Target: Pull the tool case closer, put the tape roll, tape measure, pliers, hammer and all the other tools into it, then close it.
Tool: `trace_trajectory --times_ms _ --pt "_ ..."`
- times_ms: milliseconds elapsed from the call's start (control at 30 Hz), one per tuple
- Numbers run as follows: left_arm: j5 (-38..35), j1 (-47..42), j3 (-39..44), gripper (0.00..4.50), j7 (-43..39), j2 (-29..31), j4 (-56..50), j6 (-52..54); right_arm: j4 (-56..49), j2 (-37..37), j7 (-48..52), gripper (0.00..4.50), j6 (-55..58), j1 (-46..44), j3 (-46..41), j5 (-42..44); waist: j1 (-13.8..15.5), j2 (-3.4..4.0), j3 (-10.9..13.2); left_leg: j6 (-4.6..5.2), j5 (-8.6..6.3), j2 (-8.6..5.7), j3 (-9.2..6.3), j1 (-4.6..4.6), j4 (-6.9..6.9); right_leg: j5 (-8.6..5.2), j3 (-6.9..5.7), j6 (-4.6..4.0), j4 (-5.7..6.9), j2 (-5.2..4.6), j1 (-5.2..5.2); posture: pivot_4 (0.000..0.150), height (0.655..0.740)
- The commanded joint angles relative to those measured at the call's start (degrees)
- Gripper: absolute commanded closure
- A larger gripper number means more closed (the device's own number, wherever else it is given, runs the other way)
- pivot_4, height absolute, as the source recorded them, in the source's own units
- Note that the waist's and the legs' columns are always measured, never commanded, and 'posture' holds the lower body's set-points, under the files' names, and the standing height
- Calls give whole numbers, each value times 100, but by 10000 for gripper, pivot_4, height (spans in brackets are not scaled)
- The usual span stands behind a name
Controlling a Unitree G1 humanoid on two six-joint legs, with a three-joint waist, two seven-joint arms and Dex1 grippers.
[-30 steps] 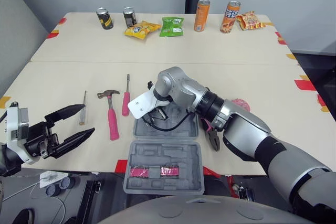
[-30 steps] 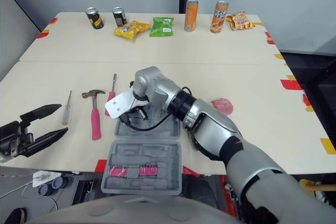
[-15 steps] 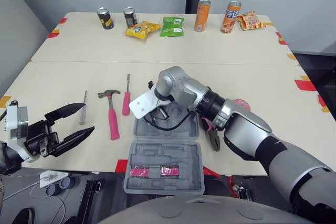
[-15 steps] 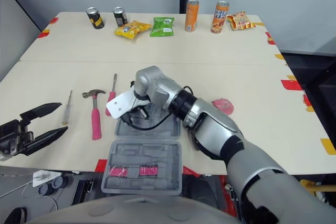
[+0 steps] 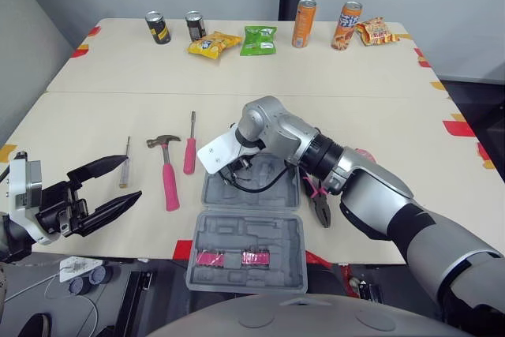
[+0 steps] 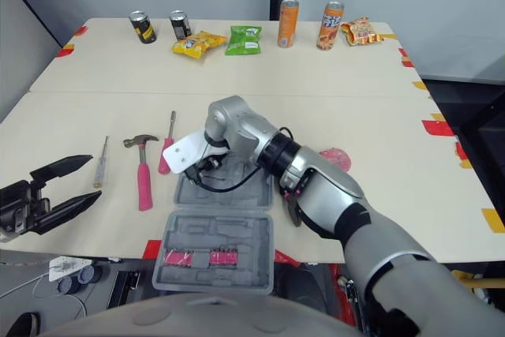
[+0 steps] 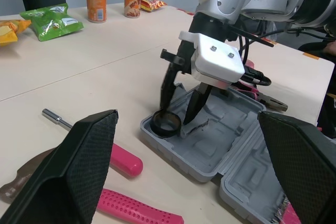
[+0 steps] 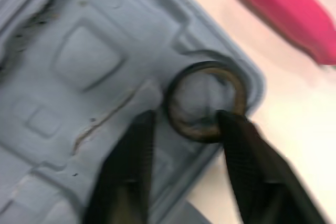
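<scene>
On the beige worktop, my right fingers hang spread at the tape roll lying in the open tool case's far-left corner; my left fingers hover released at the near-left edge.

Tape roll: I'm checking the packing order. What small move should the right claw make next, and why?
Probably lift the right claw straight up. The tape roll lies in a corner of the tool case and the claw's fingers stand apart over it, so it looks released; the pliers wait beside the case.
</scene>
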Motion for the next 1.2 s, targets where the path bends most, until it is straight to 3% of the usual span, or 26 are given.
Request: trace_trajectory --times_ms 33,467,900,1200 --pt "-22 -10 55 0 -37 47 3 -25 -207 57 -22 24681 57 -159 -182 50 1 0 0 0 0 0 0 0 0 0 0 0 0 0 0 1500 7385" --pt "-11 -55 10 0 -97 66 67 -21 -1428 -296 691 24681 1339 -271 -1039 946 15 -5 -2 0 0 1 -1 0 0 0 -1 0 4 0 1 1500 7385" --pt "5 -65 -2 0 -179 101 124 -11 -2039 -610 -51 24681 1817 649 -1655 1798 38 -7 -3 -1 0 0 0 0 0 0 0 0 4 0 1 1500 7385" --pt "46 -99 -33 0 -248 135 204 -41 -2336 -627 -384 24681 2002 1106 -1325 1873 36 -8 -3 -3 0 -1 0 1 -1 0 0 0 -9 1 2 1500 7385"
